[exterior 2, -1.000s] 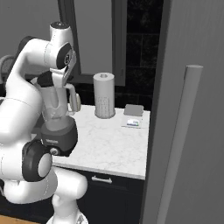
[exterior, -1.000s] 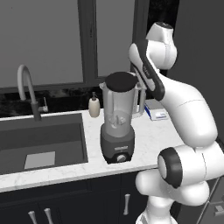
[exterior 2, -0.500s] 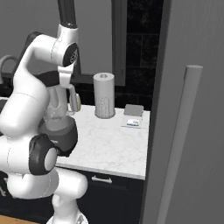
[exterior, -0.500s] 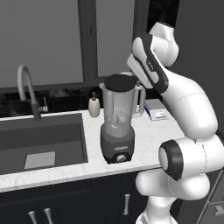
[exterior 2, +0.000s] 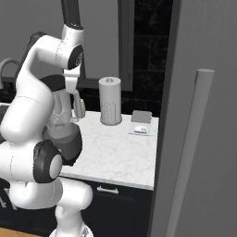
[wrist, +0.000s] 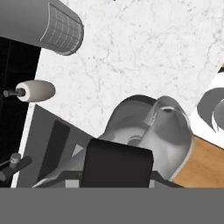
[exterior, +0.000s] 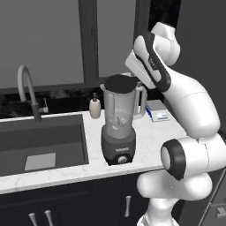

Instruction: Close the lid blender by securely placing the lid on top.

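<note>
Your claw (wrist: 117,168) is clamped on the lid (wrist: 117,162), a flat black disc hanging just above the mouth of the blender (wrist: 151,131); in the left base view the lid (exterior: 120,83) sits over the clear jar (exterior: 118,115), though you cannot tell whether it touches the rim; it looks light, stiff and thin, best pinched at its edge; beyond stand a soap bottle (exterior: 95,107) to the left, the sink (exterior: 66,137) farther left, and a paper towel roll (exterior 2: 110,101) to the right.
</note>
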You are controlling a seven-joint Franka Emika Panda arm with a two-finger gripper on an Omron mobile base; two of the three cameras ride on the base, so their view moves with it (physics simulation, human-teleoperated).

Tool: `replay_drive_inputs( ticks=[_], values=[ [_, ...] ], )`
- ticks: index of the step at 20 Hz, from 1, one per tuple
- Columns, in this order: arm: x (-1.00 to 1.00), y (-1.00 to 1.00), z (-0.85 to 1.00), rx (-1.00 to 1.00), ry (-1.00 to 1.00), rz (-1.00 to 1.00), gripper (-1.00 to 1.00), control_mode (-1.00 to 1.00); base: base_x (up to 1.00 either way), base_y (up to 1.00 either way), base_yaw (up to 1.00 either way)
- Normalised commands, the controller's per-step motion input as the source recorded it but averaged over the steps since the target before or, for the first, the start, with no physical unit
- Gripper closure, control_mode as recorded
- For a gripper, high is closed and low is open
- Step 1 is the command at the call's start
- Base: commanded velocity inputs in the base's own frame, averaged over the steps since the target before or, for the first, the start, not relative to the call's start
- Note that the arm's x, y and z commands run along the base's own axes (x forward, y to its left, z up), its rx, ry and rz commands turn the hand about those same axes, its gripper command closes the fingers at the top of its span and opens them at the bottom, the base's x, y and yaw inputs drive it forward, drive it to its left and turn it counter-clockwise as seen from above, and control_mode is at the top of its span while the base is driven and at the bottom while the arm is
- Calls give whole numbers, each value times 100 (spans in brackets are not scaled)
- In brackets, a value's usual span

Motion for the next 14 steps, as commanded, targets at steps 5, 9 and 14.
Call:
replay_drive_inputs(
  ticks=[5, 9, 14],
  values=[
    [0, 22, -16, 0, 0, 0, 100, -100, 0, 0, 0],
    [-6, 18, -35, 0, 0, -6, -100, -100, 0, 0, 0],
    [-2, 14, -13, 0, 0, -7, -100, -100, 0, 0, 0]
  ],
)
